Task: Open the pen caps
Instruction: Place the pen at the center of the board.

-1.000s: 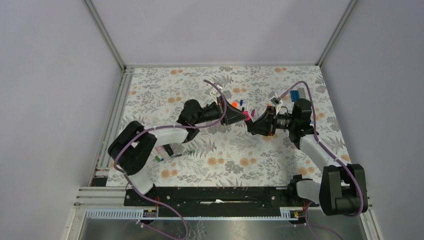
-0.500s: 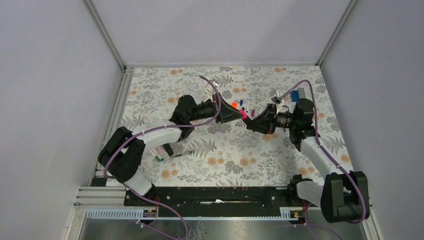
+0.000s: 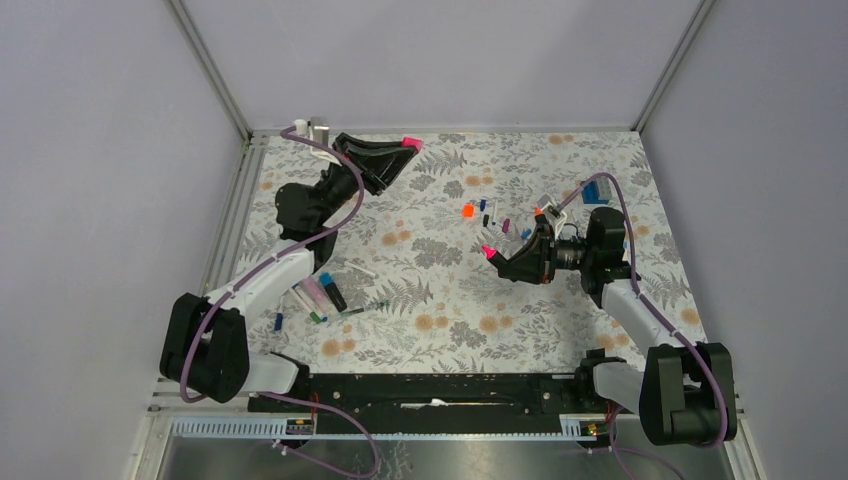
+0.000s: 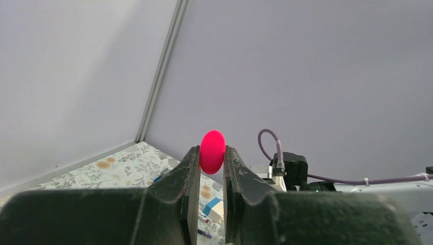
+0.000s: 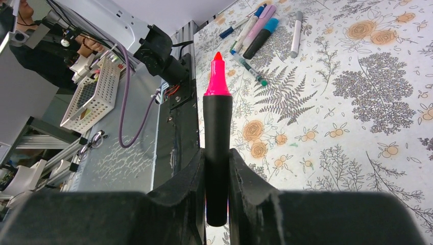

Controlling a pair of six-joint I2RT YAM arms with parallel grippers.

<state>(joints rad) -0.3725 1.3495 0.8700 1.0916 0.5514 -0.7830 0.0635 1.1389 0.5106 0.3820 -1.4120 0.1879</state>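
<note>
cap [image 3: 409, 144]: far left, between left gripper [image 4: 211, 155] fingers
pen [image 5: 218, 122]: right of centre, in right gripper [image 5: 217, 159]
loose caps [image 3: 480, 210]: just behind pen
spare pens [image 3: 325, 293]: near left

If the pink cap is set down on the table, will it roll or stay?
The pink cap looks rounded, so it would probably roll on its side. It seems small and light; a nudge may flick it away. Pinched only at the tips of the left gripper, it might slip.

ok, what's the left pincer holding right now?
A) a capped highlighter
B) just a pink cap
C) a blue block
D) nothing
B: the left pincer is shut on the pink cap alone, while the black highlighter, pink tip bare, sits in the right pincer.
</note>
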